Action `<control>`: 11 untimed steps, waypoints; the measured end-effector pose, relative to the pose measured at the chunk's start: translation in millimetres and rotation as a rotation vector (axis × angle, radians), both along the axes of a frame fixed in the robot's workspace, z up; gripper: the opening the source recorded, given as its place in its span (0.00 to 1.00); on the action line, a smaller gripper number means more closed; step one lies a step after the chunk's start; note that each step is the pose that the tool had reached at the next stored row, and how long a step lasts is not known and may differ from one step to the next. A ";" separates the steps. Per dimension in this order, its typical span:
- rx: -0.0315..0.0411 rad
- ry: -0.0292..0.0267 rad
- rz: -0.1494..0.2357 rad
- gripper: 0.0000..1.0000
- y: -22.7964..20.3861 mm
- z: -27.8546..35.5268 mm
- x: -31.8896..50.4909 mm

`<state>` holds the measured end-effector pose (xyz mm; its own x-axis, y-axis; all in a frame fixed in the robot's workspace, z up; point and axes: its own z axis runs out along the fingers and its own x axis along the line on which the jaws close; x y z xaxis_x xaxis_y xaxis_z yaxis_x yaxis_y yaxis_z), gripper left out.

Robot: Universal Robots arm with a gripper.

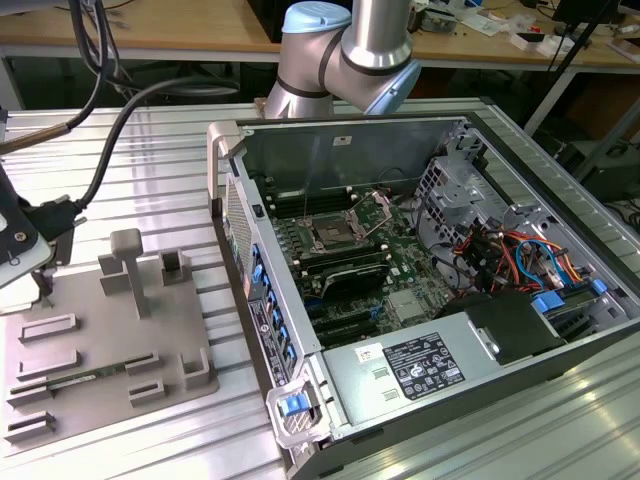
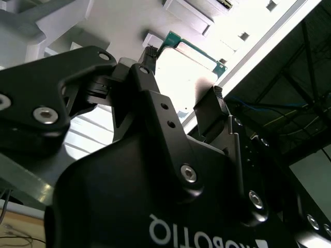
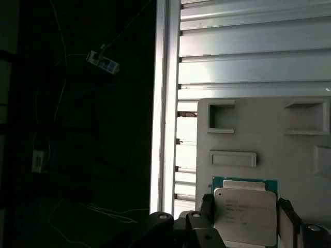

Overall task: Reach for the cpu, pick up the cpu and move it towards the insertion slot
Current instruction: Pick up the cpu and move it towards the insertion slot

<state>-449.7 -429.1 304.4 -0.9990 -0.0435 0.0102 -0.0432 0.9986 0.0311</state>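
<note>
Both jaws are pressed in on the cpu [image 3: 245, 214], one black finger [image 3: 206, 205] against each of two opposite edges, so my gripper [image 3: 244, 207] is clamped around it as far as both wrist views show. Whether the chip rests on the surface beneath or hangs just off it, I cannot tell. What I hold is a small flat square: a silvery-white metal lid with rounded corners and faint print on top, seated on a thin green board that peeks out as a narrow rim along one side and at the corners. In the second wrist view the lid glares almost white, with the green rim running along its far edge between my fingertips [image 2: 214, 103]. The chip sits over the grey plastic tray [image 3: 269, 139], close to the tray's side edge that runs along the rim of the ribbed aluminium table [image 3: 248, 51]. A shallow rectangular frame and two raised open-sided blocks stand on the tray just beyond it. In the exterior view the tray lies on the table at that view's left. The insertion slot [image 1: 330, 235], a silver metal-framed square with a dark centre, lies on the green motherboard [image 1: 400, 270] inside the open computer case [image 1: 350, 150], well apart from the tray. My arm [image 1: 345, 50] stands behind the case's far wall.
</note>
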 end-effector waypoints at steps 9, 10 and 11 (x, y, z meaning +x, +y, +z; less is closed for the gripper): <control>0.0000 0.0001 0.000 0.55 0.0 5.3 0.0; 0.0000 0.0000 0.000 0.55 0.0 6.0 0.0; 0.0001 0.0000 0.000 0.55 0.0 6.8 0.0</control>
